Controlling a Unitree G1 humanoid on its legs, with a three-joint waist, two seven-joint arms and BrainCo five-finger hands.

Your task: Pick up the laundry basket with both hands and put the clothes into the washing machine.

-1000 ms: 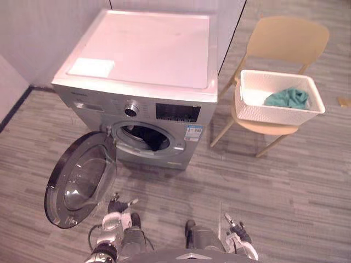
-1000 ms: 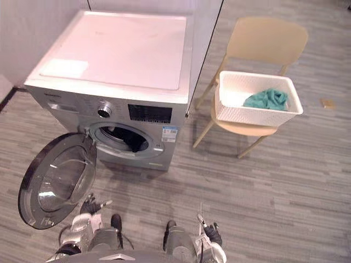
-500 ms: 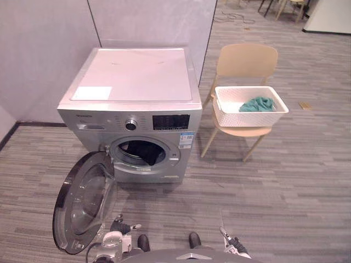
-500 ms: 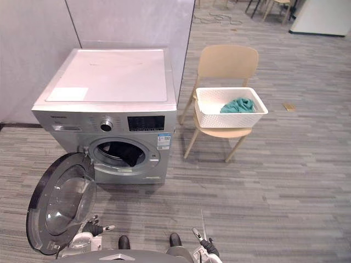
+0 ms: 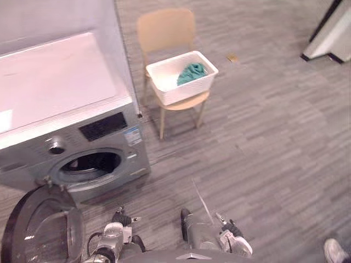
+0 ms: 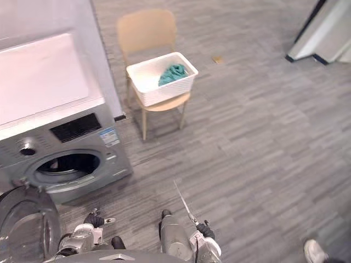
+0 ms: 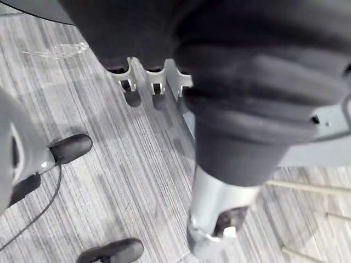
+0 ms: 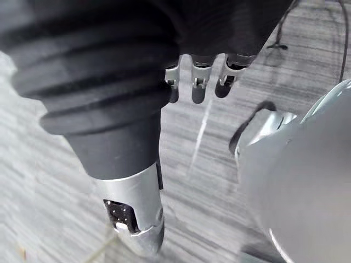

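Both the left hand and right hand hang empty, fingers relaxed; laundry basket untouched.

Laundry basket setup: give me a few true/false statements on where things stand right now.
1. The laundry basket sits on the chair. True.
2. The washing machine has its door closed. False: the door is swung open.
3. A teal garment lies in the basket. True.
4. The left hand grips the basket's rim. False: it hangs low over the floor, far from the basket, fingers relaxed and holding nothing.
5. The right hand is empty. True.
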